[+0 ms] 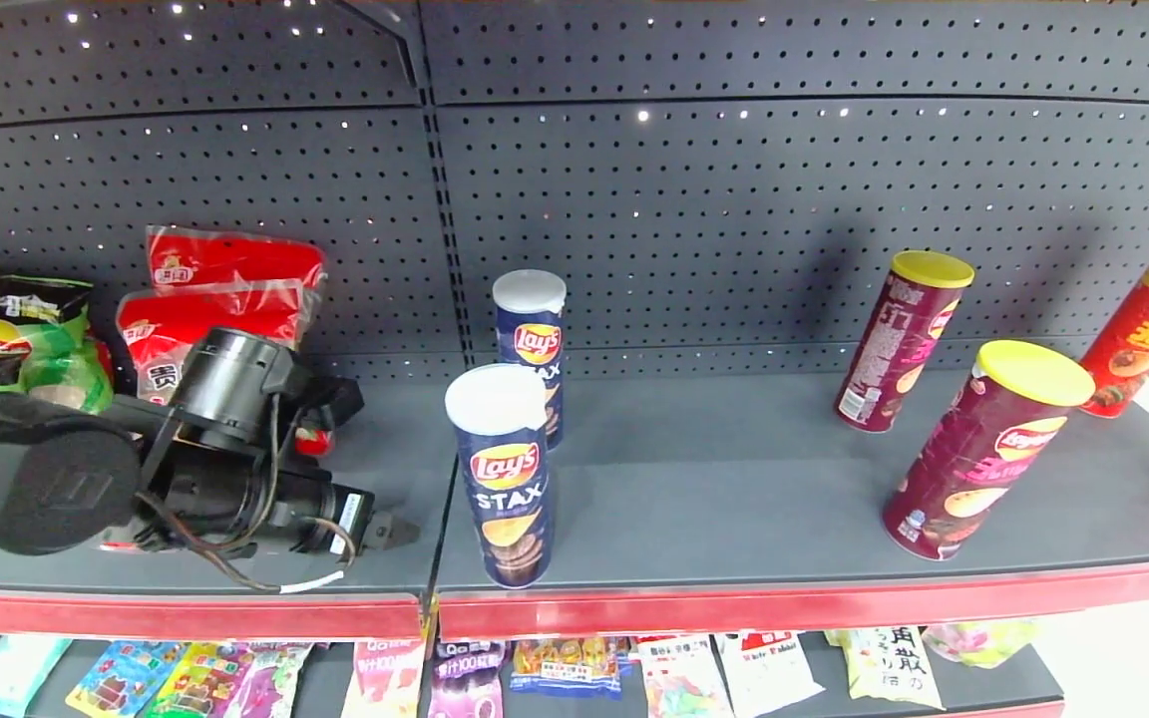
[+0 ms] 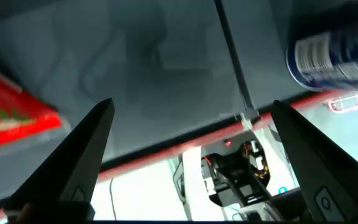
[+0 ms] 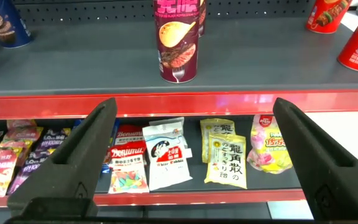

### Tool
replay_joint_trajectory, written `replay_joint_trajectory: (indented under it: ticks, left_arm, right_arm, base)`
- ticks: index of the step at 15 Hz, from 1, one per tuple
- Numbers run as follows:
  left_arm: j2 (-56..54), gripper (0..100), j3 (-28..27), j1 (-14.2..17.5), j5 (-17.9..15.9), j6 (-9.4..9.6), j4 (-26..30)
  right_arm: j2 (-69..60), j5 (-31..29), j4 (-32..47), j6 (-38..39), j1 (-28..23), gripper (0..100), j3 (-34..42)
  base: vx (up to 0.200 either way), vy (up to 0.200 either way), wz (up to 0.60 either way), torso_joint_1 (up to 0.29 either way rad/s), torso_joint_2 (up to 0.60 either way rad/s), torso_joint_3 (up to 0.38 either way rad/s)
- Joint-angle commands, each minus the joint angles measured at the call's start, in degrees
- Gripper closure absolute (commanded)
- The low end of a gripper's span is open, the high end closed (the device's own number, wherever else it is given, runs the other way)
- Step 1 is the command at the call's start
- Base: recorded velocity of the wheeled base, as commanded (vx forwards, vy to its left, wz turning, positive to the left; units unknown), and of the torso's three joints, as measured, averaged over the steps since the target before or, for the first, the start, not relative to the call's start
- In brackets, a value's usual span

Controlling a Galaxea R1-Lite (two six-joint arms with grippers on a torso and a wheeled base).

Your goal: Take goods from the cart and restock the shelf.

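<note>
The shelf (image 1: 734, 499), grey with a red front lip, backs onto a perforated panel (image 1: 784, 199). The left arm (image 1: 186, 469) lies low over the shelf's left section. The left jaws are spread wide and hold nothing, just beside the front blue can (image 1: 505, 479). The right jaws are also wide open and empty, facing the shelf front below a maroon can (image 3: 178, 37).

The goods on the shelf are as follows. Two blue cans stand upright near the middle divider, the rear blue can (image 1: 532, 349) behind the front one. Two maroon cans with yellow lids stand to the right, the nearer (image 1: 983, 449) apart from the farther (image 1: 902, 341). Two red cans stand at the far right. Red bags (image 1: 215, 299) and green bags (image 1: 26, 339) lean against the panel on the left. Small packets (image 1: 684, 678) lie on the lower shelf.
</note>
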Motion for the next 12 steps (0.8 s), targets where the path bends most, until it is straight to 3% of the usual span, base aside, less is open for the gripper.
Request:
replay_joint_trajectory:
  ticks: [1,5,12]
  left_arm:
    - [2.9,0,-0.8,-0.5,0.1,-0.02,-0.2]
    - [6.8,0,-2.6,-1.6,2.9,-0.20,-2.4]
    - [9.7,0,-5.7,-3.5,3.9,-0.28,-3.5]
  right_arm:
    - [0.1,0.0,0.0,0.0,0.0,0,0.0]
    - [0.1,0.0,0.0,0.0,0.0,0,0.0]
    - [0.1,0.0,0.0,0.0,0.0,0,0.0]
  base:
    - [0.000,0.000,0.00,0.000,0.00,0.000]
    - [0.000,0.000,0.00,0.000,0.00,0.000]
    - [0.000,0.000,0.00,0.000,0.00,0.000]
